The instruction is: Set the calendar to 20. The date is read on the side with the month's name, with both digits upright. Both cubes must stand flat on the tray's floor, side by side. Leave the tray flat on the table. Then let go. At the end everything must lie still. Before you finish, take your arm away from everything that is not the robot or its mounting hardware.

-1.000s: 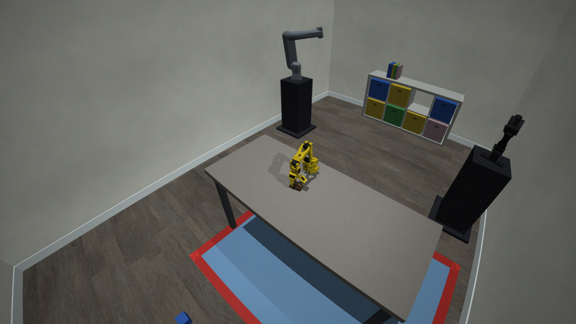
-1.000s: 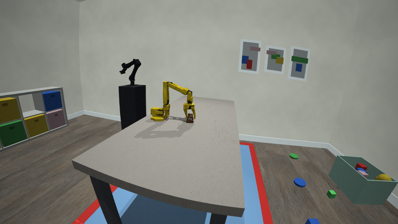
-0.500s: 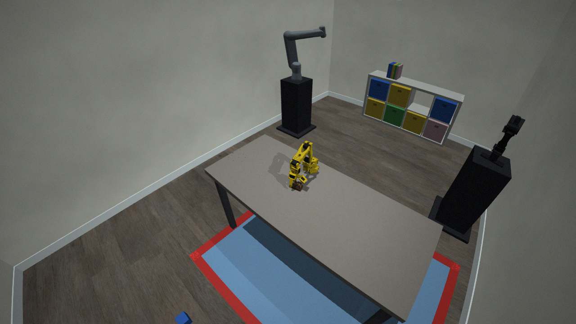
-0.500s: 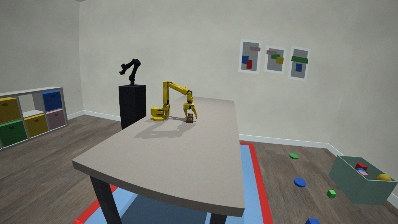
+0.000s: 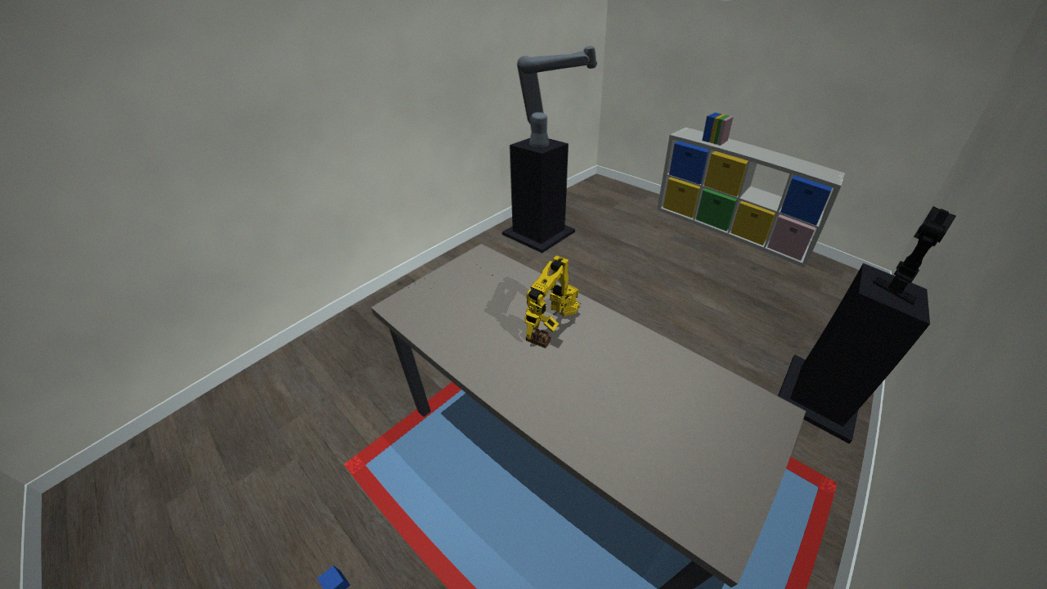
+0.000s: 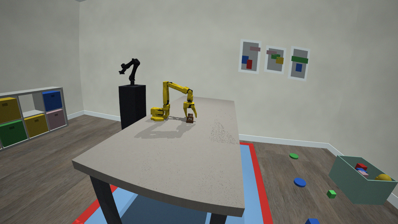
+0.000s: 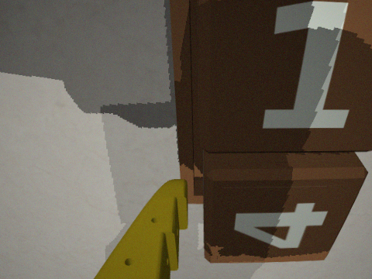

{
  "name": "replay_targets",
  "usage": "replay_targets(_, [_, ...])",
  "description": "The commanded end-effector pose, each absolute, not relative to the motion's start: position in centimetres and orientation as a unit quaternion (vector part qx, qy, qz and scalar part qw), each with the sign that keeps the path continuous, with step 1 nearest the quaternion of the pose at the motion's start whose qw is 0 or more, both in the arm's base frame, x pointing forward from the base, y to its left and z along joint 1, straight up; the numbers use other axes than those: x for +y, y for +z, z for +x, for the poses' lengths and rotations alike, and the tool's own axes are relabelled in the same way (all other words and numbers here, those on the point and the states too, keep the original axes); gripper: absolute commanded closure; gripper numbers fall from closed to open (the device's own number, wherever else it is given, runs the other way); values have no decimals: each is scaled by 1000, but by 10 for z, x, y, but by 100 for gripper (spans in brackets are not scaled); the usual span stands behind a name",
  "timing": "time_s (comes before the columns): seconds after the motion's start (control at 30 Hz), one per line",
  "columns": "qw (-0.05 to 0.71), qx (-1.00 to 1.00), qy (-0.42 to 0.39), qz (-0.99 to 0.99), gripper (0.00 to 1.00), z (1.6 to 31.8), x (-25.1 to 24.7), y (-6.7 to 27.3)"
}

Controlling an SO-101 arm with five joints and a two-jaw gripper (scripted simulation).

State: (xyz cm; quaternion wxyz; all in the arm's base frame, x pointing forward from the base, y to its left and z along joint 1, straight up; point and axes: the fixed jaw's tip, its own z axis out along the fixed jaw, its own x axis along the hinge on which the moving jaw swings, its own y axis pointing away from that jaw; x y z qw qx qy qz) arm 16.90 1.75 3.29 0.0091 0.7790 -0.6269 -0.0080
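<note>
In the exterior view, my arm (image 5: 547, 281) (image 6: 166, 94) stands on the table (image 5: 622, 380) (image 6: 178, 156), its base left of the cubes (image 6: 190, 118) (image 7: 279, 74); a pedestal (image 6: 132, 105) stands behind, a storage box (image 6: 358, 184) right, on the floor.

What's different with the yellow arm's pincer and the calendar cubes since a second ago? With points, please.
The pincer (image 5: 542, 330) (image 6: 191, 116) (image 7: 176, 201) has opened wider, one jaw swinging outward; whether it released anything is unclear. The cubes (image 5: 542, 336) (image 6: 190, 118) (image 7: 240, 77) look unmoved, as does the arm's base (image 5: 565, 301) (image 6: 157, 118).
</note>
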Motion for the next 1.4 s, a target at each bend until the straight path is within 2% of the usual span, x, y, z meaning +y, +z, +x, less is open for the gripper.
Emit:
replay_targets(0.0, [-12, -634, 12, 773, 64, 178, 17, 56])
replay_targets(0.43, [-12, -634, 12, 773, 64, 173, 16, 86])
replay_targets(1.37, [-13, -636, 13, 772, 64, 173, 16, 87])
